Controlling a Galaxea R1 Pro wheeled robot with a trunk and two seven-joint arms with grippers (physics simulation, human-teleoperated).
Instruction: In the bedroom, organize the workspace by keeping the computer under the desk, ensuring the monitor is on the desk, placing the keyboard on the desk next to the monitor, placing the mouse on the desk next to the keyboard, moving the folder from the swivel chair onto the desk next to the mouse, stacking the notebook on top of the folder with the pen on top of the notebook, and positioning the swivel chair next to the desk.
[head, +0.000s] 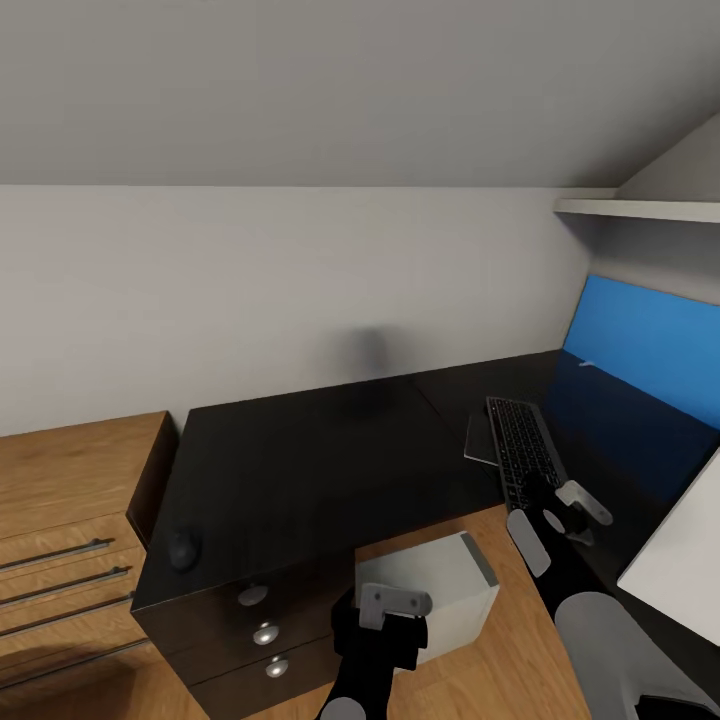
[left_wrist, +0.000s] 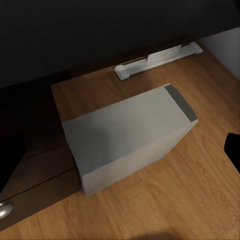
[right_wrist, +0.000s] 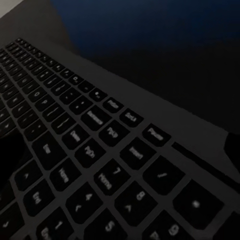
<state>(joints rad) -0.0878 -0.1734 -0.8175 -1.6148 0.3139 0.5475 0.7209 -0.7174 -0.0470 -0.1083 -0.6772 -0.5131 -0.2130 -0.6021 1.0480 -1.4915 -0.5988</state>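
The black desk carries the keyboard on its right wing and the small dark mouse at its front left corner. A thin grey sheet, perhaps the notebook, pokes out beside the keyboard. A tiny white stick, maybe the pen, lies by the blue panel. On the floor under the desk lies the grey-white computer. My left gripper hovers open above it. My right gripper is open over the keyboard's near end. The folder and swivel chair are out of view.
An oak dresser with bar handles adjoins the desk's left end. Dark drawers with silver knobs sit below the mouse. A blue wall panel and white shelf are at right. A pale slab, possibly the monitor's back, fills the lower right.
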